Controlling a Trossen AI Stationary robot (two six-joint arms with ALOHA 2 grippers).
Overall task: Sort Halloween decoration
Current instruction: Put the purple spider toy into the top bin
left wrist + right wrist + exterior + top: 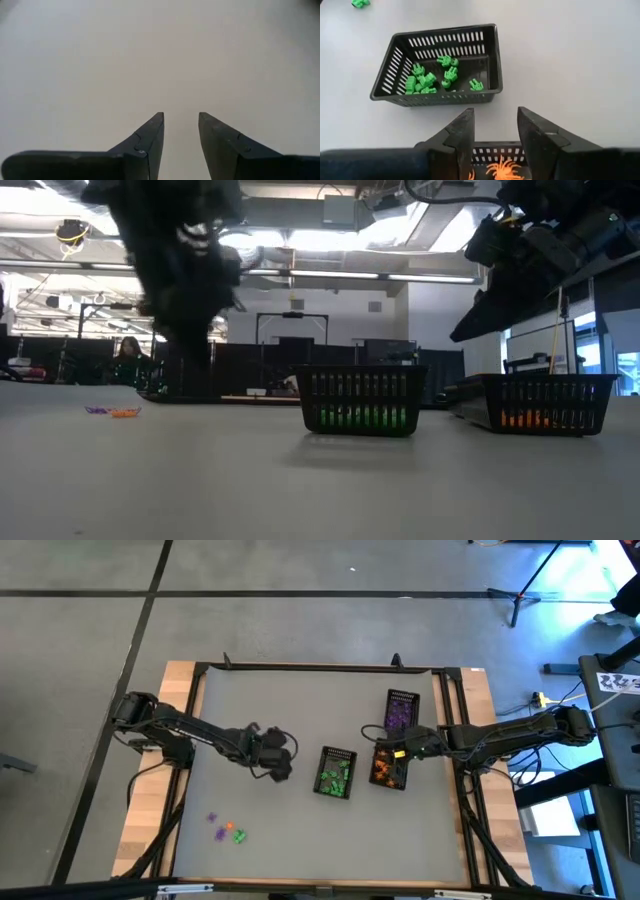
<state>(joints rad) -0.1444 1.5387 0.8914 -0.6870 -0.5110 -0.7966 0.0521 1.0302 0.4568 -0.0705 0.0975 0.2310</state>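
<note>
Bright ceiling strip lights (300, 275) glare overhead; arms silhouetted, blurred; tabletop (300, 480) evenly lit, soft shadows beneath baskets.

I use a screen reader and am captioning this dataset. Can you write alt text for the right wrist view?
The right gripper hangs open above a black basket holding orange trinkets, including a spider. Beyond it on the grey table stands a second black mesh basket with green trinkets inside.
</note>
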